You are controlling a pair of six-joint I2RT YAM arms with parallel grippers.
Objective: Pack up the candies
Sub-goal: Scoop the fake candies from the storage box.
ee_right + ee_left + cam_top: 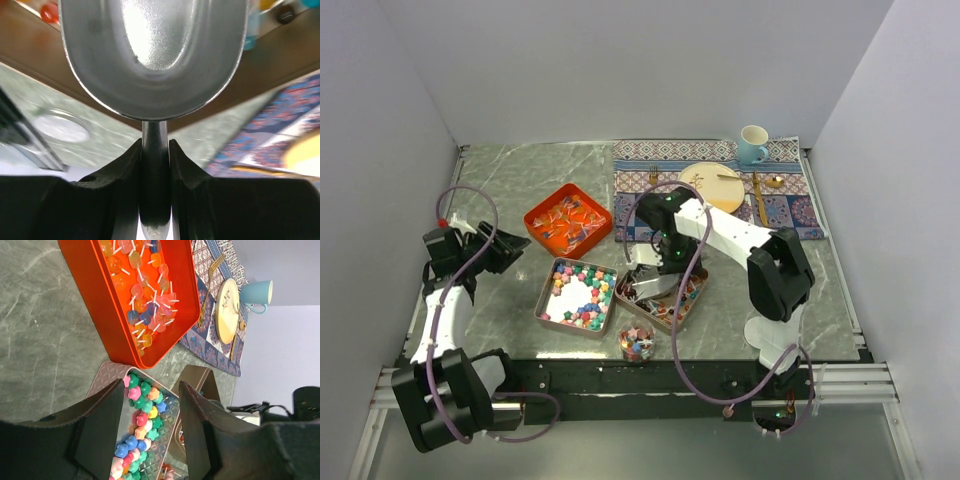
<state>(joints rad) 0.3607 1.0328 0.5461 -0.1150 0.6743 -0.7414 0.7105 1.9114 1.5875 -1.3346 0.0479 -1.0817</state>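
Note:
Chunky pink, green, blue and yellow candies (582, 296) fill a silver tin (542, 300). Slim wrapped candies on sticks (570, 217) lie in an orange tray (542, 213). More candies lie in a second tin (692, 300). My right gripper (665, 263) is over that tin, shut on the handle of a metal scoop (154, 55) whose bowl is empty. My left gripper (510, 245) is open and empty left of the trays; its view looks over the chunky candies (142, 410) and the orange tray (117, 335).
A small glass jar (636, 340) holding candies stands at the near edge in front of the tins. A patterned placemat (790, 200) at the back right carries a wooden plate (712, 185), a blue mug (752, 144) and cutlery.

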